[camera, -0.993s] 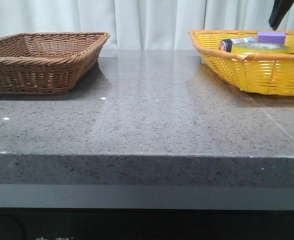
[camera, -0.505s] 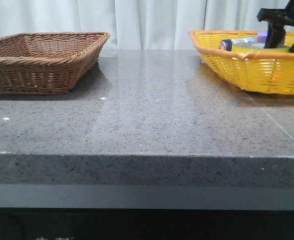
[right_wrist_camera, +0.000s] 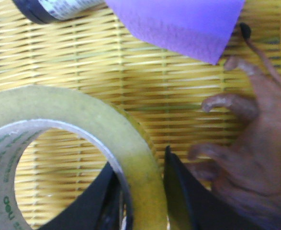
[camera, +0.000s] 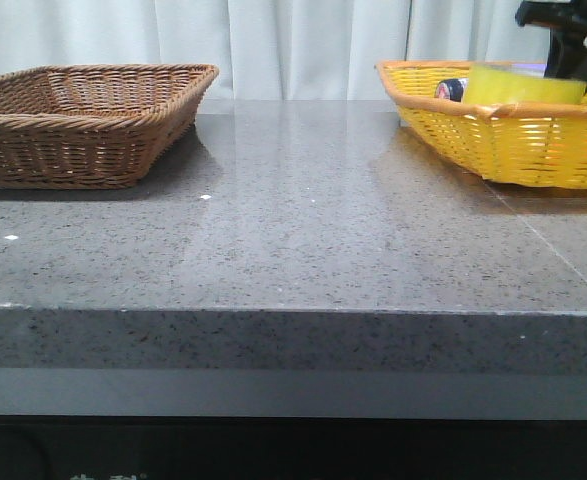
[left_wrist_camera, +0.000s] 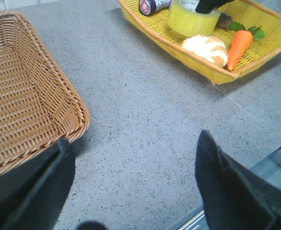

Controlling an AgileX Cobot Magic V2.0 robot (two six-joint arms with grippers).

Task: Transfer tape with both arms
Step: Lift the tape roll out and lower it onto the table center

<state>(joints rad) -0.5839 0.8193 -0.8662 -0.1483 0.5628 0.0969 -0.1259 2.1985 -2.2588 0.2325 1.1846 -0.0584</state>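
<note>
The tape (camera: 525,85), a thick translucent yellow roll, stands up over the rim of the yellow basket (camera: 503,140) at the table's right rear. My right gripper (camera: 571,55) comes down on it from above. In the right wrist view one black finger is inside the printed core and the other finger (right_wrist_camera: 188,196) is outside, so the right gripper (right_wrist_camera: 140,160) is shut on the wall of the tape (right_wrist_camera: 106,124). My left gripper (left_wrist_camera: 135,187) hangs open over bare table beside the brown basket (left_wrist_camera: 25,96), with the tape (left_wrist_camera: 193,19) far off.
The yellow basket (left_wrist_camera: 212,72) also holds a purple block (right_wrist_camera: 178,24), a dark bottle (right_wrist_camera: 59,8), a brown knobbly root (right_wrist_camera: 255,143), a carrot (left_wrist_camera: 238,43) and bread (left_wrist_camera: 208,47). The grey table edge (camera: 293,310) runs along the front.
The right gripper came down into the yellow basket and shut on the tape. The roll now stands higher over the rim, hiding the purple block in the front view.
</note>
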